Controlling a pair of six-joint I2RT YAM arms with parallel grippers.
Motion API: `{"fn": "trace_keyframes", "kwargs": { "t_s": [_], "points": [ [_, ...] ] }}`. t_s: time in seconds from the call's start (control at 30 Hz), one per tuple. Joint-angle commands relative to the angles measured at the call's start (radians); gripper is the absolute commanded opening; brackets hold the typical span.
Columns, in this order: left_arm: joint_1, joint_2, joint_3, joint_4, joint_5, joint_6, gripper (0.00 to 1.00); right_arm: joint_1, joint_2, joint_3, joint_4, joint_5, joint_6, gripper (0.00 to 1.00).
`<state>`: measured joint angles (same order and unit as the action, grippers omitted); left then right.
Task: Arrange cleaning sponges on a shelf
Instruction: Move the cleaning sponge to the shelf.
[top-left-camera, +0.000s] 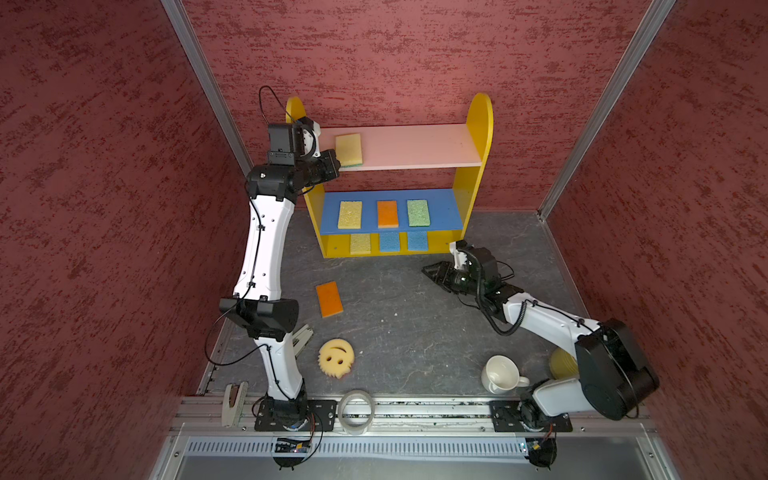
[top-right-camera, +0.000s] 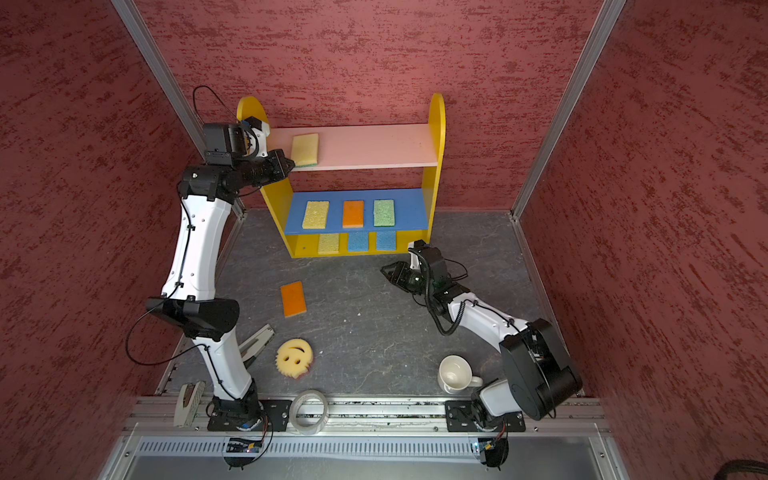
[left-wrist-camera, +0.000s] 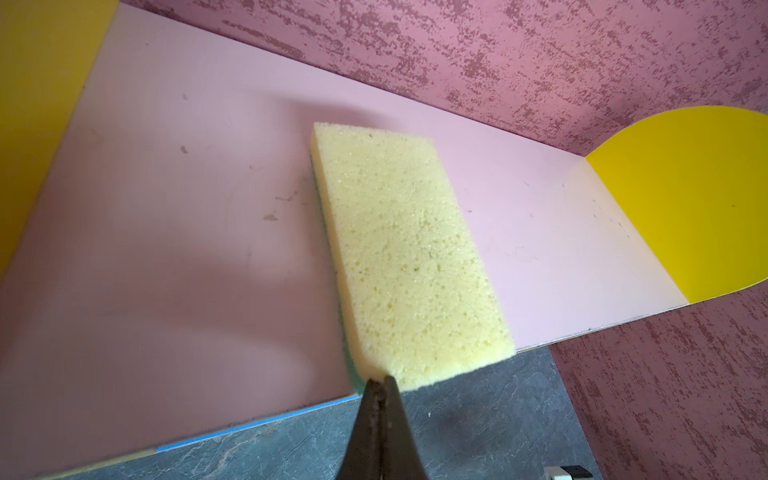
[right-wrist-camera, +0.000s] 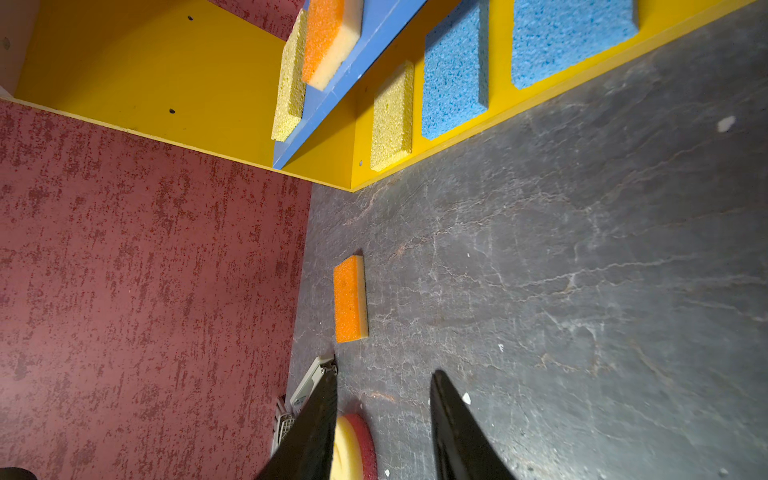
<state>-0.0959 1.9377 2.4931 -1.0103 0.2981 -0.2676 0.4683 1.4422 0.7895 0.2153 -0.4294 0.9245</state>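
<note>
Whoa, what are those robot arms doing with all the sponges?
They are putting sponges on the yellow-sided three-tier shelf. The left end effector is shut and empty, its tips right by a corner of a pale yellow rectangular foam sponge lying on the pink top board. Six more sponges already sit on the two lower boards. The right end effector hangs open and empty. An orange rectangular foam sponge and a round yellow smiley-face foam sponge wait on the dark grey tabletop.
</note>
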Motion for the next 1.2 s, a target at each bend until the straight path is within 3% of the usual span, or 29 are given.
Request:
{"fn": "trace_keyframes", "kwargs": {
  "t_s": [0.0,0.1,0.2,0.4,0.67,0.87,0.9,1.0,1.17],
  "points": [
    [0.008,0.017,0.020,-0.012,0.003,0.021,0.11,-0.004,0.006,-0.012,0.033,-0.010,0.018,0.39],
    [0.010,0.018,0.020,-0.015,-0.007,0.020,0.14,-0.005,0.006,-0.012,0.033,-0.009,0.019,0.39],
    [0.011,0.017,0.020,-0.013,-0.018,0.013,0.27,-0.003,0.006,-0.015,0.039,-0.011,0.021,0.39],
    [0.008,0.008,0.018,0.007,-0.008,-0.016,0.29,-0.004,0.006,-0.015,0.039,-0.011,0.020,0.39],
    [-0.002,-0.032,0.008,0.014,-0.055,-0.037,0.40,-0.004,0.006,-0.018,0.038,-0.014,0.020,0.39],
    [-0.029,-0.143,-0.115,0.096,-0.114,-0.037,0.43,-0.004,0.006,-0.023,0.045,-0.024,0.023,0.39],
    [-0.035,-0.160,-0.141,0.112,-0.114,-0.039,0.36,-0.004,0.006,-0.023,0.045,-0.023,0.023,0.39],
    [-0.076,-0.190,-0.195,0.132,-0.124,-0.031,0.03,-0.003,0.006,-0.023,0.042,-0.023,0.023,0.39],
    [-0.147,-0.191,-0.219,0.130,-0.220,0.003,0.00,-0.002,0.004,-0.027,0.042,-0.020,0.024,0.39]
  ]
}}
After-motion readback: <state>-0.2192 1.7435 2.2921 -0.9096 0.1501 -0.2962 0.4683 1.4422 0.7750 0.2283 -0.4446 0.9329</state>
